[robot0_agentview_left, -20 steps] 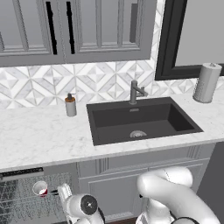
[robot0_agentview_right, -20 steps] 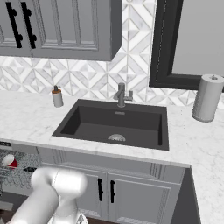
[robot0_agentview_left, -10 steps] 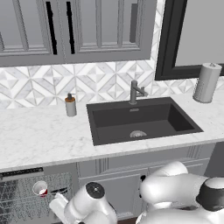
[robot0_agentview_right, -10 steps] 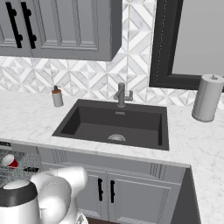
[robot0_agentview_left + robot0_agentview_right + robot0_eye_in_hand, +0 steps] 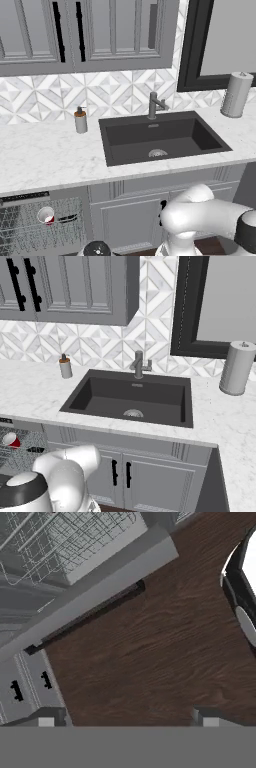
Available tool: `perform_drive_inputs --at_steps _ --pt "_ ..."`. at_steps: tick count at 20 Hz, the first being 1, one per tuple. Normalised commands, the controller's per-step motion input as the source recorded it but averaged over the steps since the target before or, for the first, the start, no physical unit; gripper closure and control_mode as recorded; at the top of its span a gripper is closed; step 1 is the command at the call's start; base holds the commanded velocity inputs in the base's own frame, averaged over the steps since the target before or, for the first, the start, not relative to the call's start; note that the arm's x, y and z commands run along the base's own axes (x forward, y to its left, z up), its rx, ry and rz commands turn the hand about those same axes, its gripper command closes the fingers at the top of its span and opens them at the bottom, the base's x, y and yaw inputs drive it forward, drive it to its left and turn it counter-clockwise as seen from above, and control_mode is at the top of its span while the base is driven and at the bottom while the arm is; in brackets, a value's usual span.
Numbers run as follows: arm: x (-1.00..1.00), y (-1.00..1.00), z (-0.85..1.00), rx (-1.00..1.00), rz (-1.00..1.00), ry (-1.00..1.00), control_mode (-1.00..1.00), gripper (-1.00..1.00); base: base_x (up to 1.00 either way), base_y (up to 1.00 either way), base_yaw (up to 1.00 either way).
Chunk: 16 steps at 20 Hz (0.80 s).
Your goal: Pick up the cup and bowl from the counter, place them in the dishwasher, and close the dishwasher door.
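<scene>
In the left base view the cup [image 5: 45, 216] lies tipped in the wire rack [image 5: 30, 230] of the dishwasher [image 5: 35, 222] at about eight o'clock, under the edge of the counter [image 5: 45, 160]; a dark low shape just right of it may be the bowl, though it is too small to tell. The soap dispenser [image 5: 80, 120] stands on the marble at ten o'clock from the sink [image 5: 160, 136]. In the right base view the cup [image 5: 11, 440] sits at nine o'clock in the rack, the paper towel roll [image 5: 236, 368] at three. In the hand view the gripper [image 5: 127, 719] hangs over wooden floor [image 5: 155, 652], its tips spread wide and holding nothing — the dishwasher door [image 5: 95, 587] lies open at eleven o'clock, a dark handle [image 5: 87, 614] along its edge.
</scene>
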Motion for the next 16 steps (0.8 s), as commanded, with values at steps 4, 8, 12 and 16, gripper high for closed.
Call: perform_drive_inputs --at_steps 4,8,12,16 --pt "-1.0 0.09 0.01 -0.16 0.26 -0.19 -1.0 -1.0 0.0 0.0 0.0" --pt "-1.0 0.22 -0.12 -0.22 0.24 -0.17 -1.0 -1.0 0.0 0.0 0.0" --pt "-0.82 0.08 -0.37 -0.2 0.19 -0.15 -1.0 -1.0 0.0 0.0 0.0" --pt "-0.41 0.0 -0.57 -0.19 0.09 -0.19 -1.0 -1.0 0.0 0.0 0.0"
